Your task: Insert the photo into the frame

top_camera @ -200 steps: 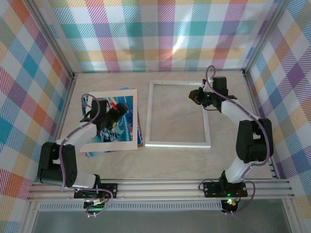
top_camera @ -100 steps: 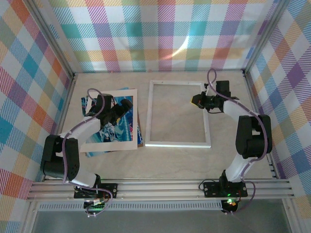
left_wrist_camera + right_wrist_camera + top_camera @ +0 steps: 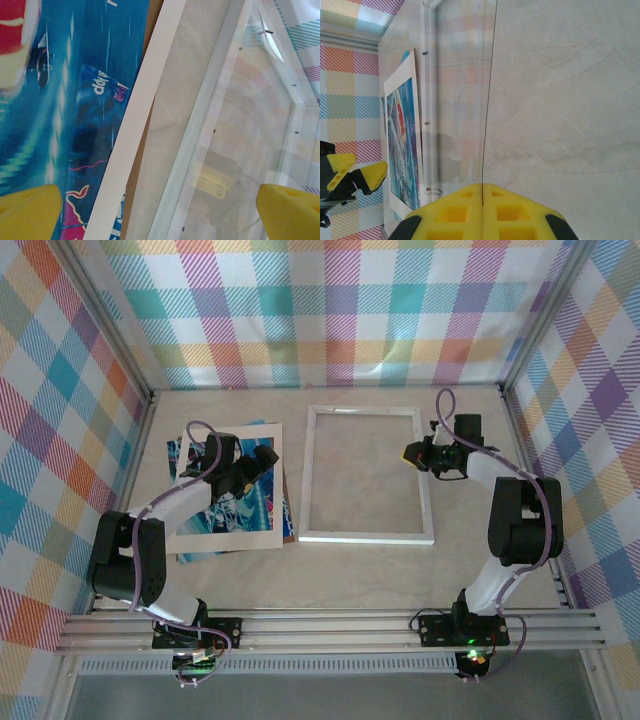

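Observation:
The photo (image 3: 245, 505), a blue and teal print, lies at the left under a cream mat (image 3: 225, 538). In the left wrist view the photo (image 3: 75, 100) shows beside the mat's border (image 3: 135, 130). The white frame (image 3: 365, 537) lies flat in the middle. My left gripper (image 3: 255, 462) hangs open over the mat's right edge, its fingertips (image 3: 27, 212) wide apart on either side of the mat border and the frame's left rail (image 3: 200, 135). My right gripper (image 3: 415, 453) is at the frame's right side, shut (image 3: 482, 200) on the thin edge of the clear pane (image 3: 487, 100).
A brown backing board (image 3: 134, 185) peeks out under the mat's right edge. Plaid walls (image 3: 330, 310) close in the back and both sides. Bare table (image 3: 340, 575) lies between the frame and the arm bases.
My left gripper has moved right toward the mat's right edge. My right gripper has shifted right and slightly toward me along the frame's right side, staying shut.

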Controlling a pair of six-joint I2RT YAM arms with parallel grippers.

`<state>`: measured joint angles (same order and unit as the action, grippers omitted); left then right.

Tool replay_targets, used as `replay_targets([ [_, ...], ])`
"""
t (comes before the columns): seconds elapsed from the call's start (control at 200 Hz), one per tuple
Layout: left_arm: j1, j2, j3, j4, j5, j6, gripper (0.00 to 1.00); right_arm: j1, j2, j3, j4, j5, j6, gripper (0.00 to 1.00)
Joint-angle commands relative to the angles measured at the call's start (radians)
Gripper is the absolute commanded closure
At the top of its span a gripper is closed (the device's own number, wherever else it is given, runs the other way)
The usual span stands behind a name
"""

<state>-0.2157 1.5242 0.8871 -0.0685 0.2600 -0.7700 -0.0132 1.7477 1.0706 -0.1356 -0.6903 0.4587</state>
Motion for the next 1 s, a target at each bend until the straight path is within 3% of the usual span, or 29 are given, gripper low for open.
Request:
replay_targets([
  [0.0, -0.015, 0.005, 0.023, 0.003, -0.005, 0.012, 0.0, -0.006, -0.028, -0.024, 0.035, -0.026, -0.006, 1.0],
  [0.995, -0.019, 0.024, 0.008, 0.023, 0.005, 0.003, 0.0, -0.016, -0.132, -0.138, 0.109, 0.075, 0.041, 1.0],
])
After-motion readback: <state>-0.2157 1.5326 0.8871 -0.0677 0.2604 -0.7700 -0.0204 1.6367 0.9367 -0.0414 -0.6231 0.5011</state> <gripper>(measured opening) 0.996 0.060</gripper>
